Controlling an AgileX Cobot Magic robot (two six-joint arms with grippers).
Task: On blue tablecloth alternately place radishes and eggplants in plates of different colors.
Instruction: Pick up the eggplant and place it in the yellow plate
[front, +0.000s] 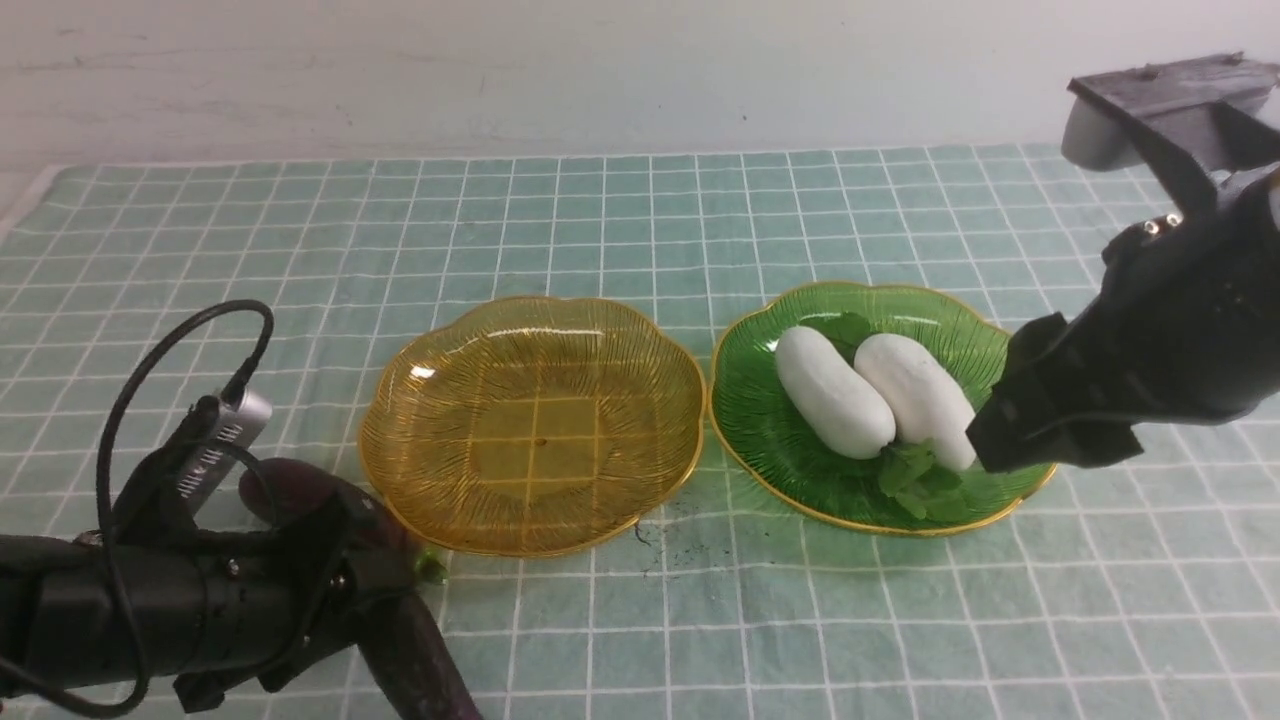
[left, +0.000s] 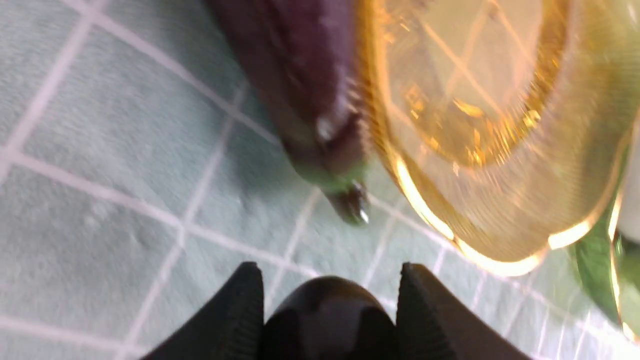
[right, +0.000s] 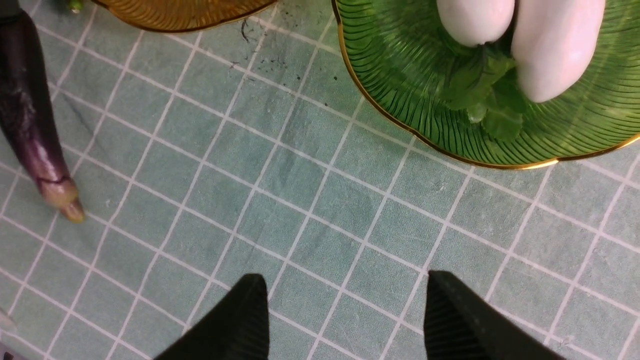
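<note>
The left gripper (left: 328, 268) has its fingers (left: 240, 310) drawn in partway around the dark end of one eggplant (front: 415, 650). From where I stand I can't tell whether it is off the cloth (front: 640, 210) at all. The right gripper (right: 345, 276) has its fingers (right: 450, 320) set wide apart over bare cloth just beside the green plate (front: 760, 400), holding nothing.

The silver camera (front: 215, 450) on the left wrist carries some marking, too small to read.

There are two plates, touching rim to rim. The amber plate (front: 440, 440) has nothing in it. Two radishes (front: 832, 392) lie side by side in the green one, touching. Of the two eggplants, the second (left: 310, 75), green-tipped, lies on the cloth against the amber plate's rim.
</note>
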